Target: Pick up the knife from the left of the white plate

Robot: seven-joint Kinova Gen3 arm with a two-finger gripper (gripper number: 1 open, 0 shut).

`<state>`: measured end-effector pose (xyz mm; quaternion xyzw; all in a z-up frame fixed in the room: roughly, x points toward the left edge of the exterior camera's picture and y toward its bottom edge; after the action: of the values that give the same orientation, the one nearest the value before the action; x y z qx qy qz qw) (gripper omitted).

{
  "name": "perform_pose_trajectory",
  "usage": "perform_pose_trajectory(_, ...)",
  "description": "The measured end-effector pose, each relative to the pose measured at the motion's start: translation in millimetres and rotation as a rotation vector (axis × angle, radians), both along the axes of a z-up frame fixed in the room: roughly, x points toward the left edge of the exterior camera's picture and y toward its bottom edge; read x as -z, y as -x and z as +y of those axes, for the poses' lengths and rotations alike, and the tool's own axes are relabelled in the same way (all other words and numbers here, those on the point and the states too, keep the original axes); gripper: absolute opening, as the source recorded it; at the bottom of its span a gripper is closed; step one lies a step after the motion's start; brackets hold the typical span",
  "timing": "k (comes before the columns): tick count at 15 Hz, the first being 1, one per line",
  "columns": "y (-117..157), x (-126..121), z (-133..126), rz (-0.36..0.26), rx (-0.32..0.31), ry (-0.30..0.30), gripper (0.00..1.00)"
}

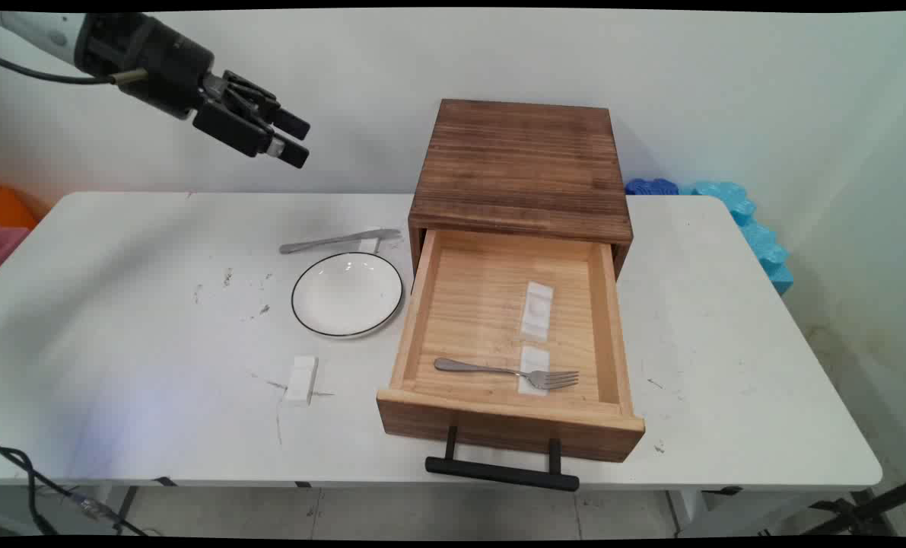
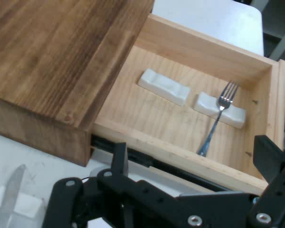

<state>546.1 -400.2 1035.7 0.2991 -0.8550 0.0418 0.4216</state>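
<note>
My gripper (image 1: 294,139) hangs high over the table's back left, open and empty, with nothing touching it. In the hand view its fingers (image 2: 118,156) stand wide apart around the gripper's middle (image 2: 192,151). Below and to the right stands a dark wooden cabinet (image 1: 521,164) with its light drawer (image 1: 422,304) pulled out. Inside lies a metal fork (image 1: 498,371), its tines on a white rest (image 1: 535,370); the fork (image 2: 217,121) also shows from the hand. A second rest (image 1: 537,308) lies bare behind it. A knife (image 1: 338,240) lies left of the cabinet, beyond a white plate (image 1: 348,294).
A loose white rest (image 1: 301,377) lies on the table in front of the plate. The drawer's black handle (image 1: 502,472) juts past the table's front edge. Blue foam pieces (image 1: 749,221) sit at the back right, orange and pink things (image 1: 4,221) at the left edge.
</note>
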Motion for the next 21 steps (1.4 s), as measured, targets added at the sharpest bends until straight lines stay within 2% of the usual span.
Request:
perform_pose_trajectory(5, -9, 15, -18, -0.075, -0.031, 0.016, 1.0)
perform_pose_trajectory(10, -19, 49, -54, -0.243, -0.059, -0.005, 1.0)
perform_pose_trajectory(19, -9, 104, -111, -0.451, -0.102, -0.028, 1.0)
perform_pose_trajectory(21, -5, 118, -125, -0.502, -0.093, -0.034, 1.0)
